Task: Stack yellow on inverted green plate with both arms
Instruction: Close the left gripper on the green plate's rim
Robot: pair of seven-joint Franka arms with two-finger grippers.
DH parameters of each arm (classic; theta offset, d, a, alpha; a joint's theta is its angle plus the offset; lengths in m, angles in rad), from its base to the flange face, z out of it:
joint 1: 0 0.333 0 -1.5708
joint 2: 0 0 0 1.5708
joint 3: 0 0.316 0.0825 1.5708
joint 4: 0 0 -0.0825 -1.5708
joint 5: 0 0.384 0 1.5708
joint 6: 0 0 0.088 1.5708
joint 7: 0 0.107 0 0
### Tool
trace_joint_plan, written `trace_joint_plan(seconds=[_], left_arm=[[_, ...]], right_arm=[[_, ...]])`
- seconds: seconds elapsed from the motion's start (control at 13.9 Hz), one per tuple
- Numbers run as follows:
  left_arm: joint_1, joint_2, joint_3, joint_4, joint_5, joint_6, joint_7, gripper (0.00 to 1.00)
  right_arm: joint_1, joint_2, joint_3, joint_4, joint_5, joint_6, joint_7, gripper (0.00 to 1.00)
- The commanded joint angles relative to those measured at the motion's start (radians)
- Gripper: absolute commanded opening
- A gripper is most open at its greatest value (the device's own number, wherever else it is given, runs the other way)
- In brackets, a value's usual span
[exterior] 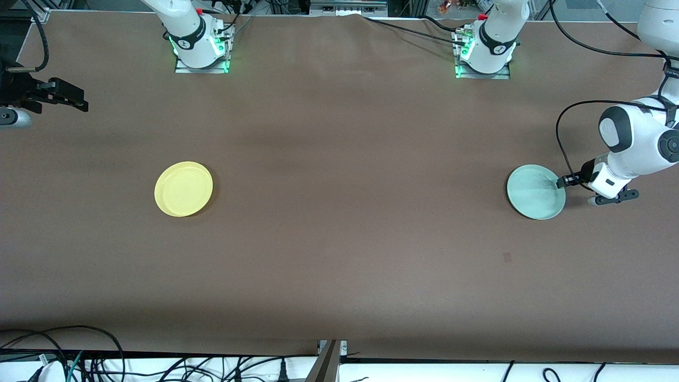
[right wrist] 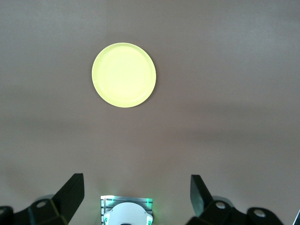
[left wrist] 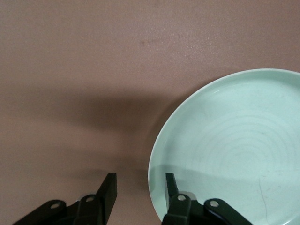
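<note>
The yellow plate [exterior: 183,189] [right wrist: 123,75] lies hollow side up on the brown table, toward the right arm's end. The green plate [exterior: 533,193] [left wrist: 234,140] lies flat toward the left arm's end, also hollow side up. My left gripper [exterior: 559,183] [left wrist: 140,176] is low at the green plate's edge and open. One finger [left wrist: 171,187] is over the plate just inside the rim, while the other [left wrist: 108,190] is outside it over bare table. My right gripper [exterior: 79,101] [right wrist: 138,180] hangs open and empty high over the right arm's end of the table, and that arm waits.
The two arm bases [exterior: 201,50] [exterior: 485,53] stand at the table's edge farthest from the front camera. The right arm's base [right wrist: 126,213] shows under the right gripper. Cables [exterior: 79,361] lie off the table's nearest edge. A small dark mark [exterior: 506,257] is on the table.
</note>
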Motion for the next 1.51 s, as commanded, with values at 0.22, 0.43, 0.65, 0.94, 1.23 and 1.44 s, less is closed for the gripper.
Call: trace_joint_plan(seconds=[0.22,0.43,0.65,0.94,1.23,1.44], left_arm=[[-0.003,0.019,-0.001,0.025,0.003,-0.005,0.010,0.43],[-0.004,0.025,-0.001,0.025,0.003,-0.005,0.010,0.38],[-0.006,0.031,-0.001,0.025,0.003,-0.005,0.010,0.38],[-0.006,0.025,-0.001,0.025,0.003,-0.008,0.032,0.38],[0.004,0.020,-0.001,0.027,0.002,-0.010,0.059,0.38],[0.004,0.020,-0.001,0.027,0.002,-0.010,0.059,0.37]], right_arm=[[-0.001,0.000,0.001,0.011,0.015,-0.013,-0.007,1.00],[0.001,0.000,0.002,0.011,0.015,-0.014,-0.002,1.00],[0.001,0.000,0.002,0.011,0.015,-0.014,0.003,1.00],[0.001,0.000,0.002,0.011,0.015,-0.014,0.004,1.00],[0.001,0.000,0.002,0.011,0.015,-0.014,0.004,1.00],[0.001,0.000,0.002,0.011,0.015,-0.014,0.004,1.00]])
